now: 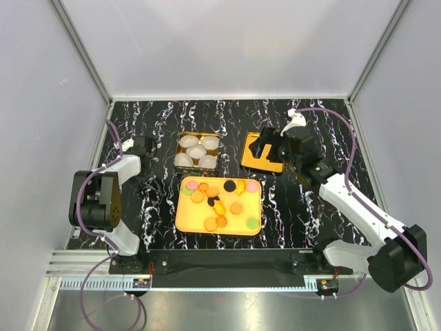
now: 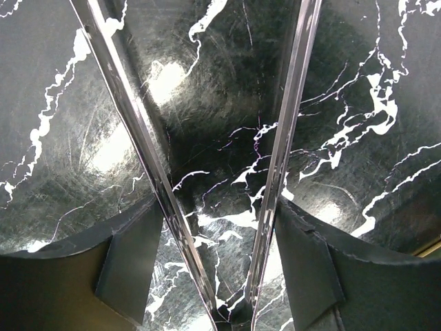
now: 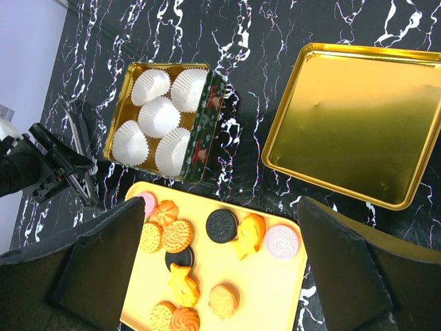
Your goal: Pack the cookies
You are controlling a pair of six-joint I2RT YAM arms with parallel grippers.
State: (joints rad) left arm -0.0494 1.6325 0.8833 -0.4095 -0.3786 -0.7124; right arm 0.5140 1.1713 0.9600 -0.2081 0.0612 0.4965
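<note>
Pick step, 0 packed by the look of it: small round cookies [image 1: 220, 205] sit on flat orange tray [image 1: 186, 222]; left gripper [image 2: 219, 214] pinches silver metal tongs [image 2: 291, 110]; right gripper [image 3: 220, 207] spread, empty. Next: swing tongs to tray, nip 1 cookie.

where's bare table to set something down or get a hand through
Bare table runs along the far edge behind the tin and lid. Another patch lies right of the tray, before the right arm. The middle is crowded: tin, lid and tray sit close with only narrow gaps, and the left arm fills the left side.
</note>
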